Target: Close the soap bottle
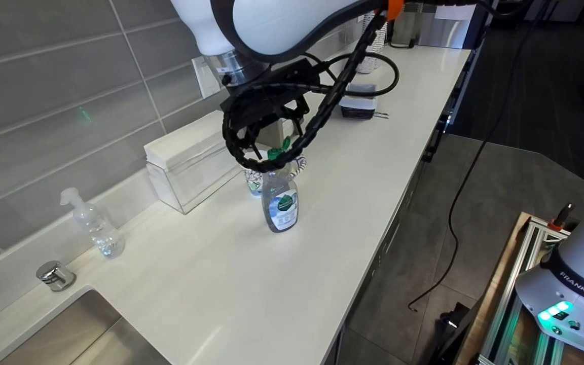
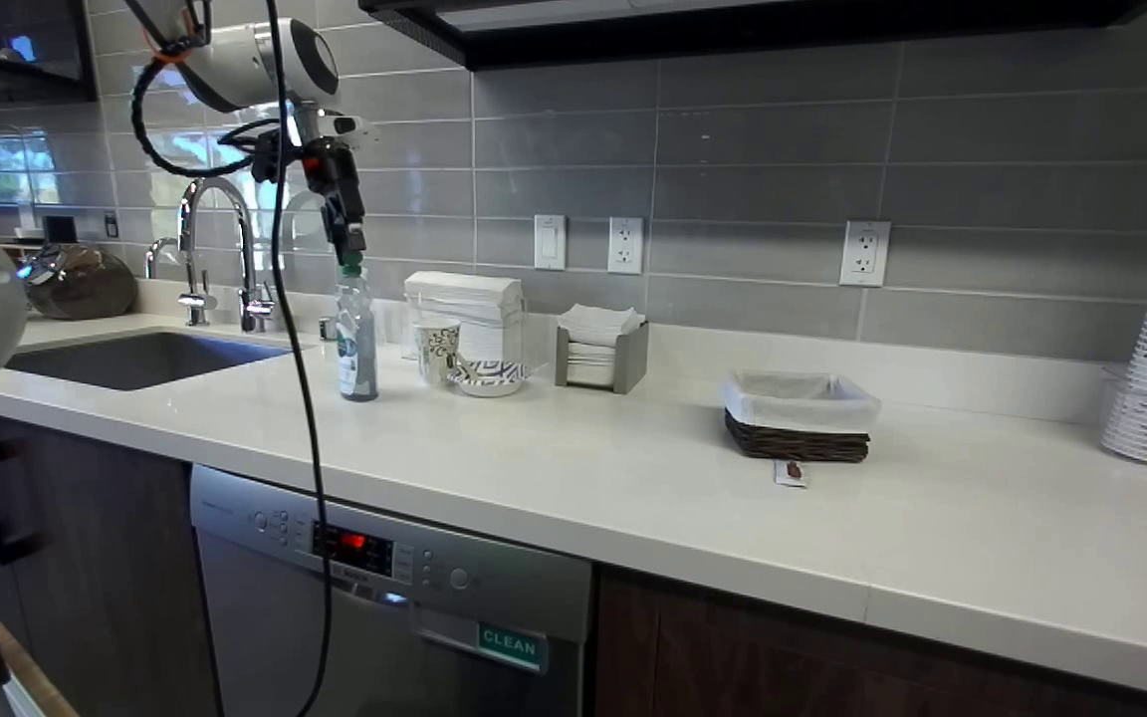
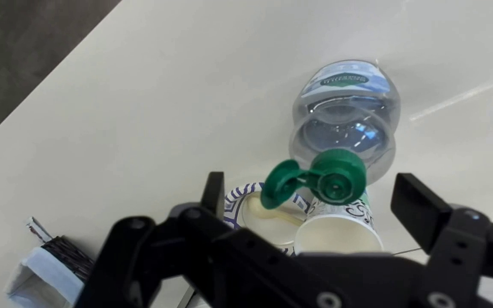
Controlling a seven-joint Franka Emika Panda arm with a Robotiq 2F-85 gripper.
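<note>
Hovering at the cap (image 3: pixel 341 169), the gripper (image 3: pixel 316 200) is spread, fingers (image 3: pixel 422 210) flanking the open lid (image 3: pixel 277 186). The bottle (image 3: pixel 344 116) stands upright on the counter (image 3: pixel 144 111). Aligning seems the step in hand; next likely calls for pressing the lid over.

white counter (image 2: pixel 613 448)
in an exterior view i see soap bottle (image 2: pixel 357 349) left; cup (image 2: pixel 437 351), bowl (image 2: pixel 490 388), napkin holder (image 2: pixel 631 357) right of it; basket (image 2: pixel 798 442) farther right.

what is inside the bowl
A spoon lies in the bowl. In the wrist view, the open cap and the cup cover part of it; anything there cannot be seen.
</note>
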